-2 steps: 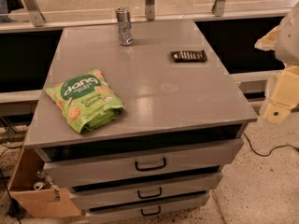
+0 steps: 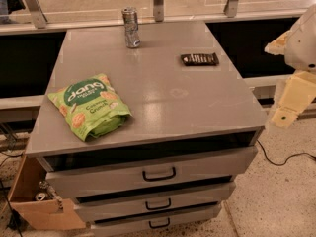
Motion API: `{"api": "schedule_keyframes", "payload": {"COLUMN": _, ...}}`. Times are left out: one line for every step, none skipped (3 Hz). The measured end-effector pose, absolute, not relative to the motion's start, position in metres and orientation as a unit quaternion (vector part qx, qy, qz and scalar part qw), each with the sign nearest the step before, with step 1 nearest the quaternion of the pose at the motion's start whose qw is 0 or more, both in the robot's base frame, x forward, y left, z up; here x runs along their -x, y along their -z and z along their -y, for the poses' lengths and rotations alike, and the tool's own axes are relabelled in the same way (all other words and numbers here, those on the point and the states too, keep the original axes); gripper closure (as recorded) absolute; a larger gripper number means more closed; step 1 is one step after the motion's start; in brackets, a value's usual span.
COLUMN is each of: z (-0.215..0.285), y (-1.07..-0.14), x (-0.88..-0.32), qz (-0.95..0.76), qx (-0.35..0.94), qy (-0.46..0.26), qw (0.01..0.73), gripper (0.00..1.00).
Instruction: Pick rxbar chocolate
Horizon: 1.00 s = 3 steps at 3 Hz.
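The rxbar chocolate [image 2: 199, 59] is a small dark flat bar with pale lettering. It lies flat on the grey cabinet top [image 2: 163, 102], near the back right edge. My gripper [image 2: 290, 101] is the cream-coloured part at the right edge of the view. It hangs beside the cabinet's right front corner, off the top, well to the right of the bar and nearer the front. Nothing shows in it.
A green "dang" chip bag [image 2: 89, 106] lies at the front left of the top. A silver can [image 2: 131, 27] stands upright at the back middle. Three drawers [image 2: 158, 173] sit below. A cardboard box [image 2: 34, 201] stands on the floor at the left, and a cable [image 2: 284, 159] at the right.
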<state>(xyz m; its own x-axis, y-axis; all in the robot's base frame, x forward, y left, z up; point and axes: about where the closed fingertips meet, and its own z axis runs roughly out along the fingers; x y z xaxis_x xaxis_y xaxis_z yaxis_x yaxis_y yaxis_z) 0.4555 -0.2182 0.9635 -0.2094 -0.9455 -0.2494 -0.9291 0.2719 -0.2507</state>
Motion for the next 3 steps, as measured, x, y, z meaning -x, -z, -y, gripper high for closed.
{"api": "schedule_keyframes", "payload": {"z": 0.227, "y": -0.94, "x": -0.498, "qz": -0.777, "qx": 0.594, "qy": 0.014, "qw": 0.209, "gripper": 0.0}}
{"api": "schedule_keyframes", "payload": {"z": 0.232, "y": -0.919, "x": -0.555, "qz": -0.784, "qx": 0.577, "qy": 0.007, "qw": 0.229, "gripper": 0.0}}
{"api": "schedule_keyframes", "payload": {"z": 0.23, "y": -0.9, "x": -0.607, "qz": -0.793, "qx": 0.551, "qy": -0.022, "qw": 0.26, "gripper": 0.0}}
